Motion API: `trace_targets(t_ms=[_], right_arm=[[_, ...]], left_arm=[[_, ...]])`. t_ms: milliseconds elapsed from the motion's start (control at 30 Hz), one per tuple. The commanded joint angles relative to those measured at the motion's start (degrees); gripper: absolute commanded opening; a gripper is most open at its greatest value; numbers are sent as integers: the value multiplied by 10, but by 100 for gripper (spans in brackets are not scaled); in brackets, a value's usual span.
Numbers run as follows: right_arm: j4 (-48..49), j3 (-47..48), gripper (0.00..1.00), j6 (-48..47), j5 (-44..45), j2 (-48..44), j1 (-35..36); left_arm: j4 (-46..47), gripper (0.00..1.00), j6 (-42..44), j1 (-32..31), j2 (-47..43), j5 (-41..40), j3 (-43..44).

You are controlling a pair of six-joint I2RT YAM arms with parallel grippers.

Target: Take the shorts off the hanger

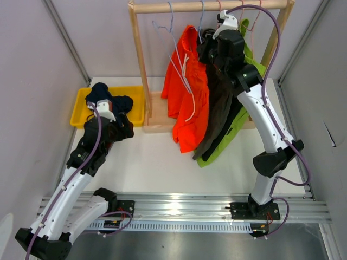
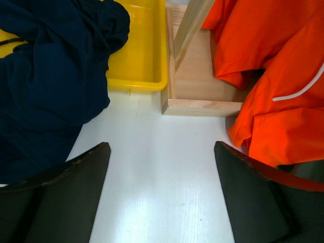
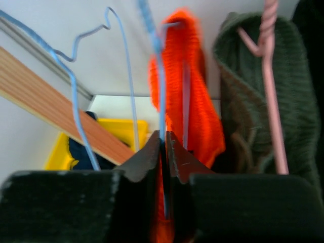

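Right gripper (image 3: 163, 139) is up at the rack (image 1: 138, 54), jaws pressed together on the wire of the blue hanger (image 3: 160, 101) that carries the orange shorts (image 1: 187, 103). The wrist view is blurred, so it looks like a true pinch on the wire, but it could be only a partial one. Left gripper (image 2: 161, 149) is spread wide, holding nothing, well above the bench (image 1: 157, 162) near its far left corner.

Shorts: the navy pair (image 1: 103, 95) is already off, heaped in the yellow bin (image 1: 81, 111) at the far left corner. The orange, olive-grey (image 3: 298, 101), black and lime green (image 1: 227, 141) pairs hang on the rack along the far edge, all pressed side by side.

Risks from here:
- The wire is thin and round, so it could twist or slip out of the gripper when pulled.
- The hanger could lift off the rail with the shorts on it, dropping the whole lot.
- An empty hanger (image 3: 131, 96) sits just beside the gripped one and the hooks could tangle.
- The orange fabric touches the olive-grey pair, so dragging one may pull its neighbour or rock the rack.
- The white drawstring (image 1: 187, 81) dangles loose and could snag on the wire.
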Motion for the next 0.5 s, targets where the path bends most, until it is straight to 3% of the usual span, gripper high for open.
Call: trace_targets(t_ms=[0,67,167,300,333,467], right_arm=[[27,8,0,10,-11,2,-3],[25,12,0,12,-14,1,-3],[25,20,0,20,-21,-9,0],[44,19,0,15,0,-40,26],[46,19,0,7,19,-53,34],[52,8,0,-8,65,-85,88]], left_arm=[[22,84,9,-4,-8,13,-3],[29,73,12,-5,-11,20,0],[42,70,20,-30,-16,33,12],[54,94,40,-133,-7,12,73],[64,99,46,-186,-1,2,82],[92,99,70,-311,51,-18,153]])
